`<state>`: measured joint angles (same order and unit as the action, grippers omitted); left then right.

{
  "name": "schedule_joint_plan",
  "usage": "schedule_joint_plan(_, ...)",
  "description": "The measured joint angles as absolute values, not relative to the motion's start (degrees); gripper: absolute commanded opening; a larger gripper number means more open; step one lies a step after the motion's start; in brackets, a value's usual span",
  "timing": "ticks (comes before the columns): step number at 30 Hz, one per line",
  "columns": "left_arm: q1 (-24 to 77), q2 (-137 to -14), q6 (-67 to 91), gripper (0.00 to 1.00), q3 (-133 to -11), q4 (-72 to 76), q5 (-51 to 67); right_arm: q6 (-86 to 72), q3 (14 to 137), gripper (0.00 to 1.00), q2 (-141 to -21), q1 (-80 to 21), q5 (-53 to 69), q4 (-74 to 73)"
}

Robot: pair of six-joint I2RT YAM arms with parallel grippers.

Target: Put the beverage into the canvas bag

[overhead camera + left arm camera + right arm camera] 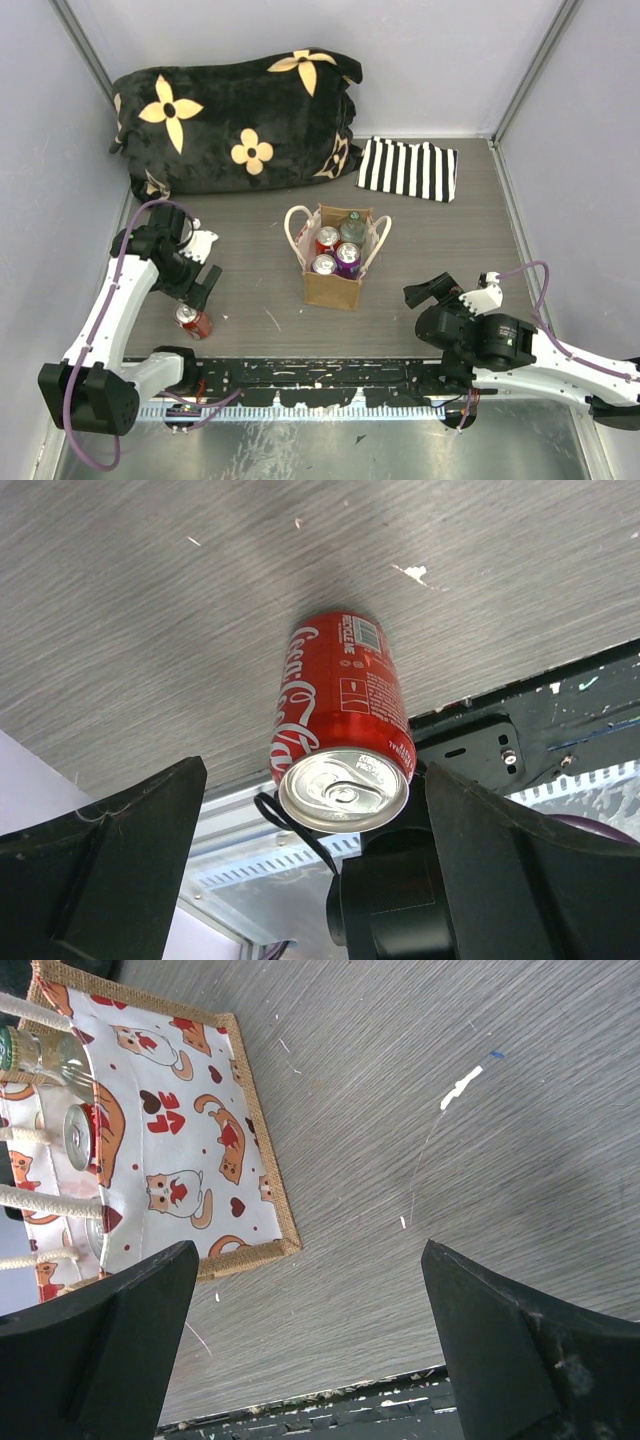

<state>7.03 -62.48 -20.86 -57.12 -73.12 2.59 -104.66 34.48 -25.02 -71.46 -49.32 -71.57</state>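
Arms: two, one left and one right, based at the near edge of the surface (500, 230).
Left hand (198, 288): released; its two fingers (100, 870) are spread wide, with the can seen between them and touching neither.
Right hand (310, 1350): released; its two fingers are spread over bare surface, just beside the bag's printed side, and nothing is between them.
Coca-Cola can (340, 720): one, red, upright on the surface at the near left, outside the bag and well apart from it.
Canvas bag (333, 288): one, upright mid-surface, mouth open, with two cream looped handles and a pale side printed with reddish cats and hearts.
Bag contents: four drinks, made up of one red can (327, 240), one silver-topped can (324, 264), one purple can (347, 258) and one glass bottle (352, 228).
Drinks in total: five, four inside the bag and one outside.
Striped cloth (408, 168): one, black and white, flat at the far right.
Black cushion (235, 120): one, with cream flower shapes, along the far left.
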Motion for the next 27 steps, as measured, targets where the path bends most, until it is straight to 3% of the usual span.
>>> schedule_joint_plan(4,6.4,-61.4,-22.6,0.97,-54.6,-73.2,3.1,-104.7,34.5,1.00,-24.6,-71.5,-49.2,-71.6)
schedule_joint_plan(8,6.4,-59.2,-24.1,0.83,-52.4,-73.6,3.4,-104.7,34.5,1.00,-24.2,-71.5,-49.2,-71.5)
schedule_joint_plan(11,6.4,-58.7,-24.9,0.80,-51.9,-73.2,3.4,-104.7,34.2,1.00,-24.2,-71.5,-49.1,-71.2)
schedule_joint_plan(15,6.4,-59.8,-25.5,0.81,-51.2,-72.7,3.7,-104.7,34.1,1.00,-24.2,-71.5,-49.0,-71.1)
schedule_joint_plan(22,6.4,-62.5,-25.5,0.90,-51.2,-72.7,4.0,-104.9,34.1,1.00,-23.1,-71.5,-48.9,-71.2)
schedule_joint_plan(27,6.4,-63.4,-25.5,0.89,-51.2,-72.7,4.0,-105.1,33.8,1.00,-22.3,-71.5,-48.7,-71.2)
